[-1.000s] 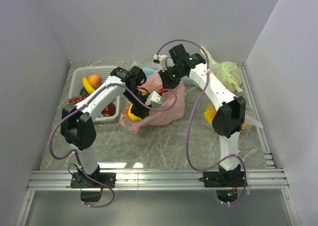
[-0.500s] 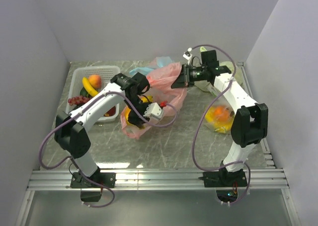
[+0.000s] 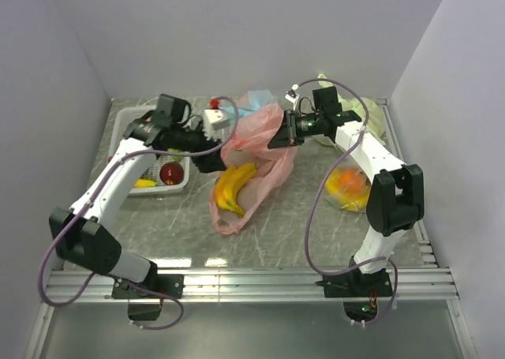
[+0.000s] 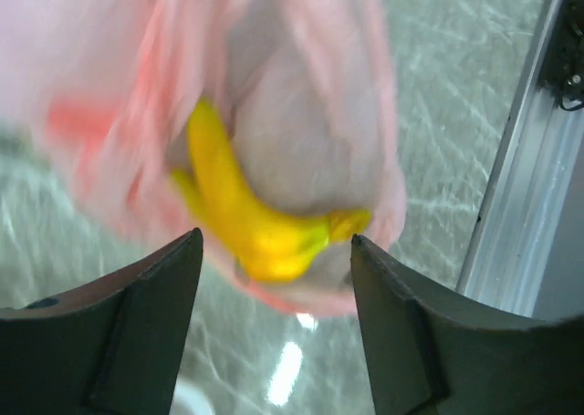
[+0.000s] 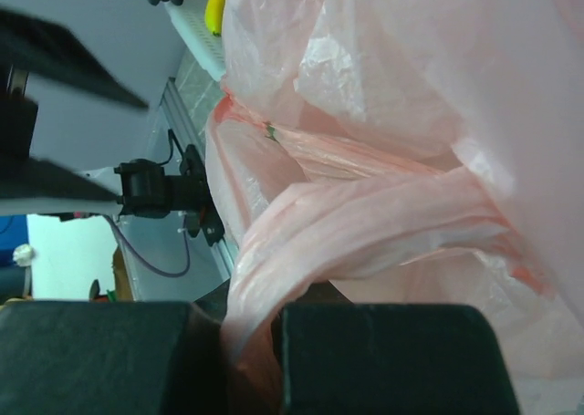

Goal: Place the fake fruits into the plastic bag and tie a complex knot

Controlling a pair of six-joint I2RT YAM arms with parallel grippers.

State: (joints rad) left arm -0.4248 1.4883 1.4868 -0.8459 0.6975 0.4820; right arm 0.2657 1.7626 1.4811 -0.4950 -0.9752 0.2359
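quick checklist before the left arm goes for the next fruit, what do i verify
1. Right gripper clamped on the pink bag: ok, its fingers are pinched on the plastic.
2. Left gripper open and empty: ok.
3. Bananas inside the bag: ok.
4. Bag mouth open wide enough for another fruit: cannot tell.
5. Basket emptied: not ok, an apple lies in it.
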